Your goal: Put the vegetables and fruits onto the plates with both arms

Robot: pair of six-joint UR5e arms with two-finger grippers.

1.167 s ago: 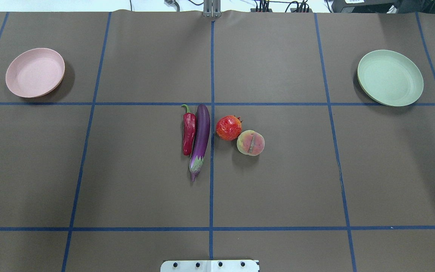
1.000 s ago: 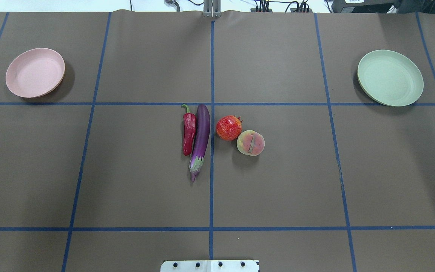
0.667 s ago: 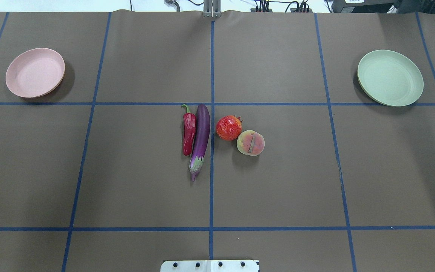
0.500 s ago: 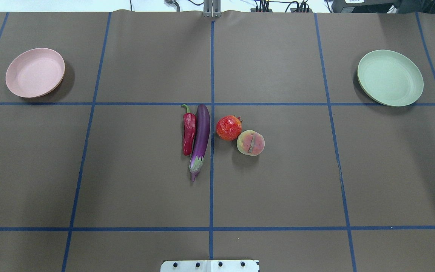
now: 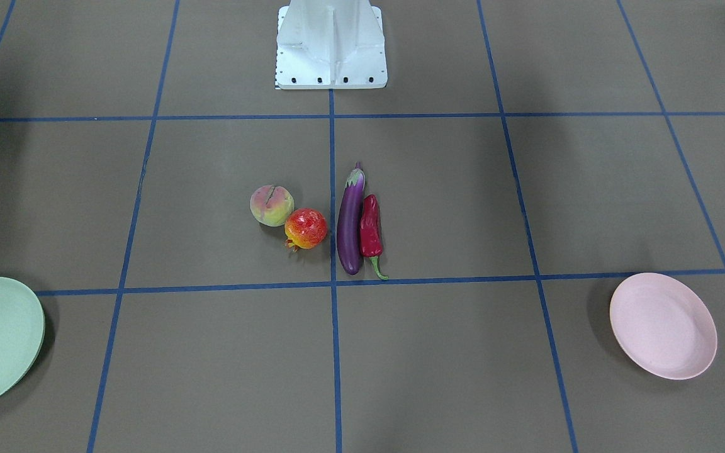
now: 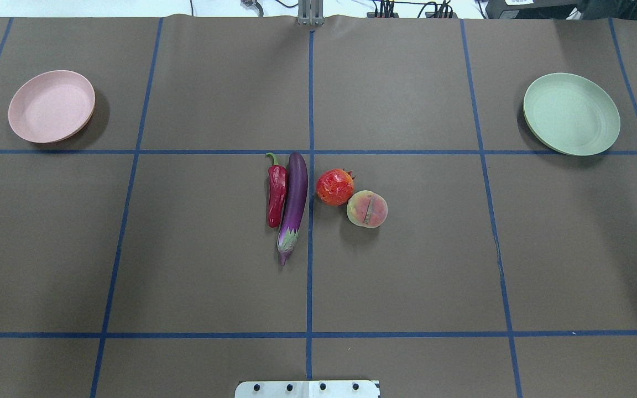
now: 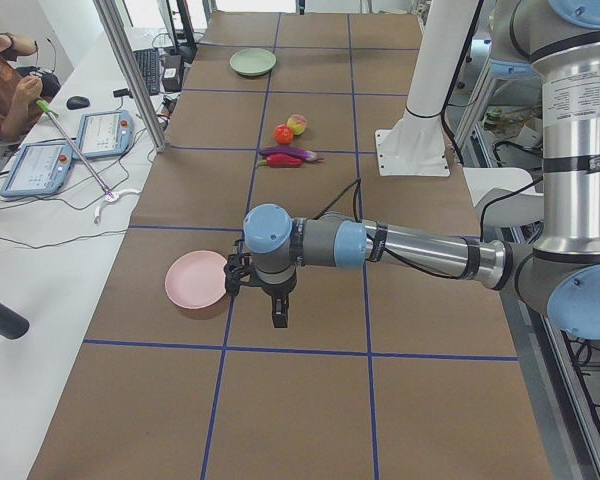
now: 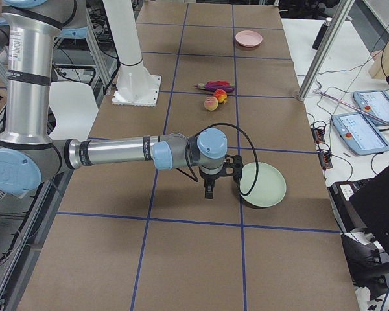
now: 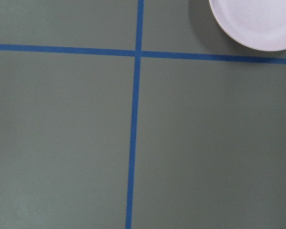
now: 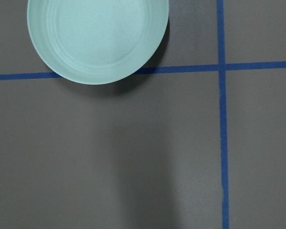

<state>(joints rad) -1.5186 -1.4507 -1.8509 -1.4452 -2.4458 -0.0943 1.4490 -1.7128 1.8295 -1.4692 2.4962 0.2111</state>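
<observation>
Across the overhead frames of the past second nothing has shifted: the eggplant point(image 6: 294, 202), chili pepper point(image 6: 276, 193), pomegranate point(image 6: 335, 187) and peach point(image 6: 367, 209) lie in the same cluster on the table point(image 6: 186, 265), and the pink plate point(image 6: 51, 106) and green plate point(image 6: 571, 114) sit bare as before. The judgement is that the task has not started, so all four placements remain to be done. The left gripper point(image 7: 279, 318) hangs below its wrist, fingers pointing down at the table, with the pink plate just beside it on the side away from the robot base. The right gripper point(image 8: 209, 191) hangs the same way, with the green plate just beside it on that same outer side. The finger opening of either gripper cannot be told (each appears in a side view only, and the wrist cameras show no fingertips). Neither gripper carries or touches an item, since all four lie on the table. The produce cluster is well apart from both grippers, between them at the table's middle, the vegetables nearer the left gripper and the fruits nearer the right.
</observation>
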